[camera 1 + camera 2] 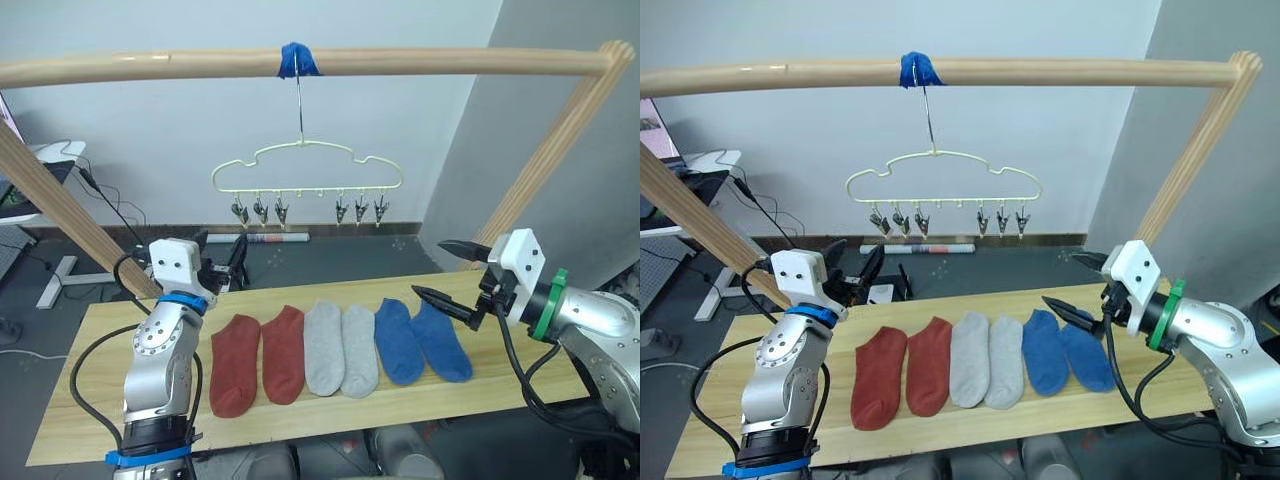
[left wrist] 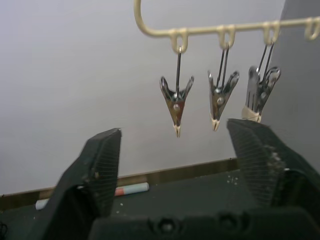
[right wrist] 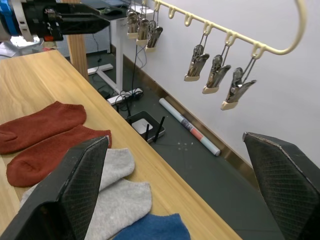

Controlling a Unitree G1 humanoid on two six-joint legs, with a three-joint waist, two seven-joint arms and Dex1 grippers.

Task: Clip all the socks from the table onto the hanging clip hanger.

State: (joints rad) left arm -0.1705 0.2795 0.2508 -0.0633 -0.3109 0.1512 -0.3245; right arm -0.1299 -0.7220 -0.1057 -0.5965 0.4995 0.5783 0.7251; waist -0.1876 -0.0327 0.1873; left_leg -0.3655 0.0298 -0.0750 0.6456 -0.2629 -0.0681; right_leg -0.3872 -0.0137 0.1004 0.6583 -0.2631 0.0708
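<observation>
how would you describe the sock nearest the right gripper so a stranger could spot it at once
On the long wooden table six socks lie side by side in a row: two rust-red, two grey, two blue. Take the blue sock at the row's right end, below the open right gripper; unlike its blue twin, it has no grey neighbour.

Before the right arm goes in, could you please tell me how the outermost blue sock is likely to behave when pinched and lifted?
The blue sock lies flat and thin on the table, so it is probably floppy and will drape from the right pincer. It looks light. It touches its twin, which might drag along.
</observation>
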